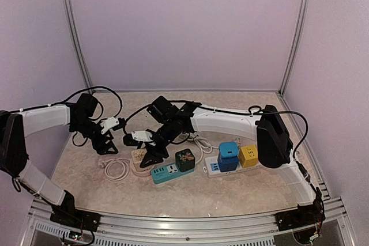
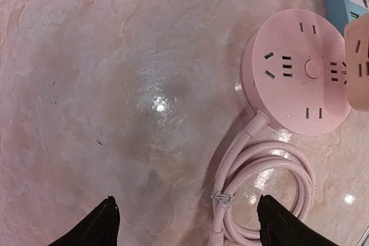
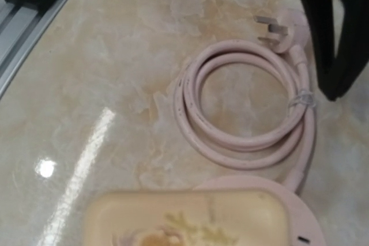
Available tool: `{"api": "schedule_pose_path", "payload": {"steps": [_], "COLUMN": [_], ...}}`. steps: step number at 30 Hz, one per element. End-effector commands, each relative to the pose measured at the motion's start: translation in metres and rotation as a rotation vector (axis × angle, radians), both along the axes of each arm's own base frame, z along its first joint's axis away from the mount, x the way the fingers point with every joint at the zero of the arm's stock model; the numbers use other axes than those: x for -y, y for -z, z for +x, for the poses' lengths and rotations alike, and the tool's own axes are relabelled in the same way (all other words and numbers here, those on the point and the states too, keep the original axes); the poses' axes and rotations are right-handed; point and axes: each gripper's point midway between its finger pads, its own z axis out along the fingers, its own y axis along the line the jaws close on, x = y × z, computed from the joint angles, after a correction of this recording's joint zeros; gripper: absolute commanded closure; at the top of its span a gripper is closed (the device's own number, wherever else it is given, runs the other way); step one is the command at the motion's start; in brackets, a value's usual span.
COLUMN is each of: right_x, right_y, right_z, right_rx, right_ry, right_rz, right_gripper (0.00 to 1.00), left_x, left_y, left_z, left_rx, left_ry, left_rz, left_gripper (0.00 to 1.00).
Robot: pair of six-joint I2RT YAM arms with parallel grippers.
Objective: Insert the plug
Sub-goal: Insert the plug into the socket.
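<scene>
Plug (image 3: 278, 26) just beside left end effector (image 2: 189, 223)

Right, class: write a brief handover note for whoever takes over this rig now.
Left gripper: open, empty, above the coiled cable beside the pink socket.
Right gripper: shut on the beige plug, over the socket's edge.
Done: plug gripped and at the socket.
To do: line up, press in, release. Seating can't be seen yet.
</scene>
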Motion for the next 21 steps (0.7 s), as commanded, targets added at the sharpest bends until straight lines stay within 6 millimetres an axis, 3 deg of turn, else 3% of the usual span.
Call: {"api": "schedule_pose_path", "payload": {"steps": [1, 12, 21], "right_x": [0.001, 0.015, 0.025], "right_y": [0.02, 0.043, 0.03], "right_z": [-0.002, 0.001, -0.003], "right_rx": [-0.048, -0.029, -0.04], "right_ry": [-0.018, 0.005, -0.01], "right_rz": [-0.014, -0.106, -0.098], "right_gripper": [1.0, 1.0, 1.0], "left_x": [0.004, 0.005, 0.004], "left_y": [-0.007, -0.006, -0.007], "left_z": [0.005, 0.006, 0.007], "left_rx": [0.017, 0.01, 0.011], "left_ry": [-0.007, -0.012, -0.014], "left_rz": [-0.03, -0.032, -0.031], "left_gripper": [0.2, 0.2, 0.19]}}
